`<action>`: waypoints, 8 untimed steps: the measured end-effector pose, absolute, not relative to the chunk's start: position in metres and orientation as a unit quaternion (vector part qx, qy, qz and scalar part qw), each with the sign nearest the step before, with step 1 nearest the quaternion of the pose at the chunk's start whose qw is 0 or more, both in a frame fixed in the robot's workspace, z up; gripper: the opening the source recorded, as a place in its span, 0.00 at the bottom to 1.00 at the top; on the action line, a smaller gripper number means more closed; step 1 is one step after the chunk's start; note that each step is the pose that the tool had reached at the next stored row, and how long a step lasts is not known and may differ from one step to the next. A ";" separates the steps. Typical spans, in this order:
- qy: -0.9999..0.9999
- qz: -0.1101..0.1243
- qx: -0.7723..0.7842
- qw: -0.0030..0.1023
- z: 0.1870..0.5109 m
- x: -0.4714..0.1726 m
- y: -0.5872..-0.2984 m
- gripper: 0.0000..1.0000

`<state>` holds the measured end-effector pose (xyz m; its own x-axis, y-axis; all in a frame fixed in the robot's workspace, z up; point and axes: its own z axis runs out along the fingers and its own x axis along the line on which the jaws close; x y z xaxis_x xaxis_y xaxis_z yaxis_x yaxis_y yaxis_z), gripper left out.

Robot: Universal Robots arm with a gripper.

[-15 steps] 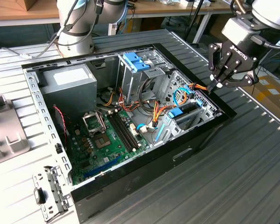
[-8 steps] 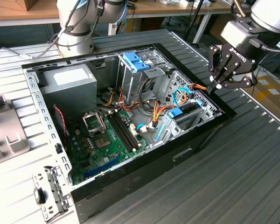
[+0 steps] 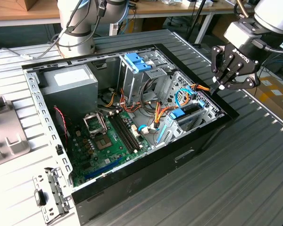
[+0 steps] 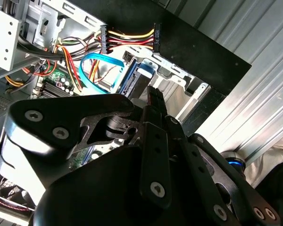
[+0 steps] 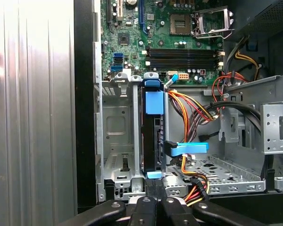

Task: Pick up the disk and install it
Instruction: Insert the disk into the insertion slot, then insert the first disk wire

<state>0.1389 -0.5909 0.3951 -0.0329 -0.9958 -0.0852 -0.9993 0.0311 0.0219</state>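
Cables (image 5: 191,110) are crowding the bay where the disk (image 5: 153,129) is sitting on edge in its metal cage (image 5: 115,136), just ahead of the gripper (image 5: 154,195) whose fingers are pressed together empty, so snagging looks likely.
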 end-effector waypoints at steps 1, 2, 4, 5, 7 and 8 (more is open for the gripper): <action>0.718 0.038 -0.695 0.023 0.395 0.139 -0.591 0.11; 0.718 0.038 -0.695 0.023 0.395 0.139 -0.591 0.11; 0.718 0.038 -0.695 0.023 0.395 0.139 -0.591 0.11; 0.718 0.038 -0.695 0.023 0.395 0.139 -0.591 0.11; 0.718 0.038 -0.695 0.023 0.395 0.139 -0.591 0.11; 0.718 0.038 -0.695 0.023 0.395 0.139 -0.591 0.11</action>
